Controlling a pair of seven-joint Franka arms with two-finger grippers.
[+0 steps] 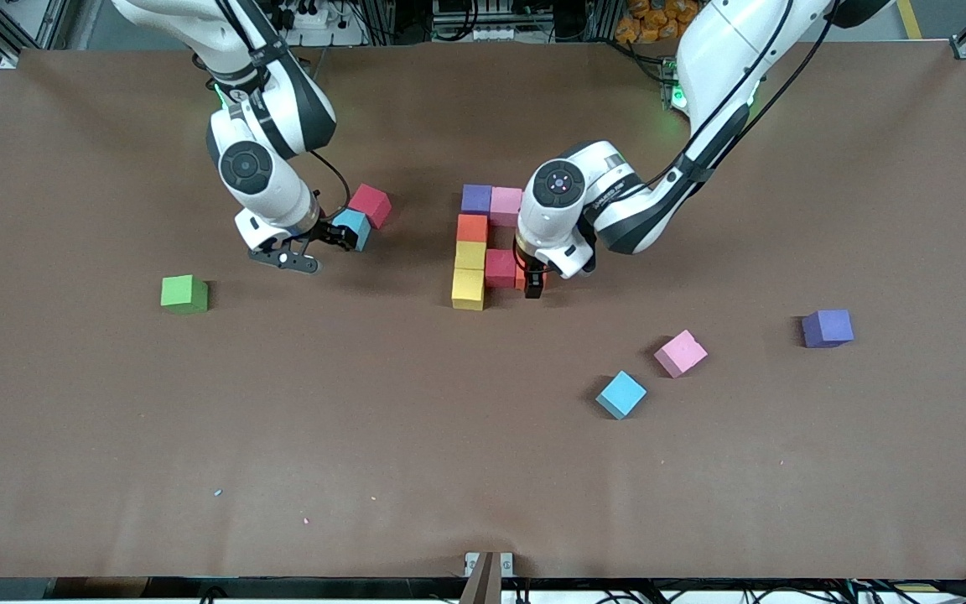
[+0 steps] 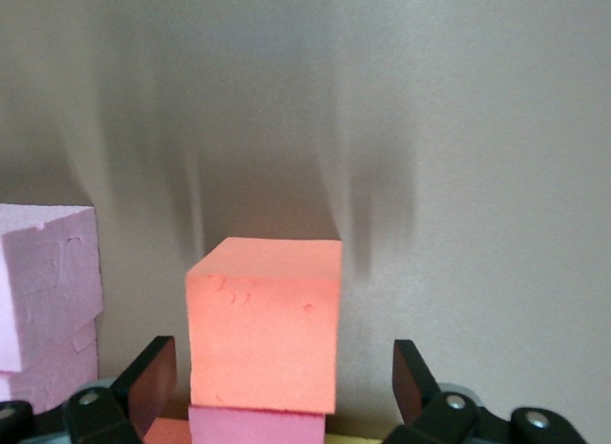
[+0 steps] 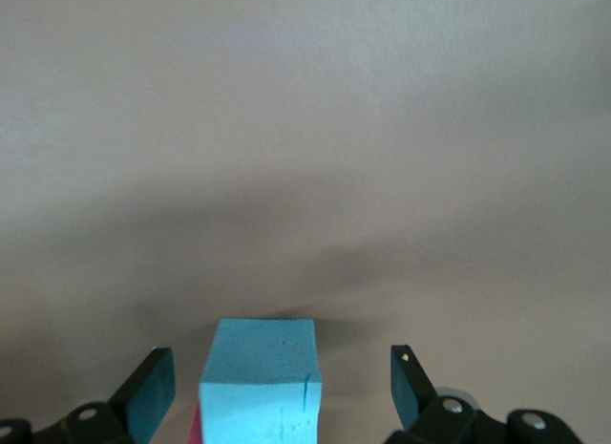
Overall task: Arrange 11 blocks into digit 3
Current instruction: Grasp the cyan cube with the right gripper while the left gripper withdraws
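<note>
While the jaws of our left gripper [image 1: 535,283] stand apart around the orange cube [image 2: 264,322], with a gap on each side, we judge it just set down beside the red cube [image 1: 500,268] of the digit 3 [image 1: 483,247]. To finish well, we should lift straight up so neither finger drags it out of line. Our right gripper [image 1: 334,236] moves with jaws apart above a blue cube [image 3: 260,379], which sits against a second red cube [image 1: 370,205], toward the right arm's end of the bench [image 1: 483,470] from the digit. We should close squarely on its flat faces without nudging its neighbour. Nearer the front camera than the digit lie a pink cube [image 1: 680,353], another blue cube [image 1: 620,394] and a purple cube [image 1: 827,327]. We read no writing anywhere.
</note>
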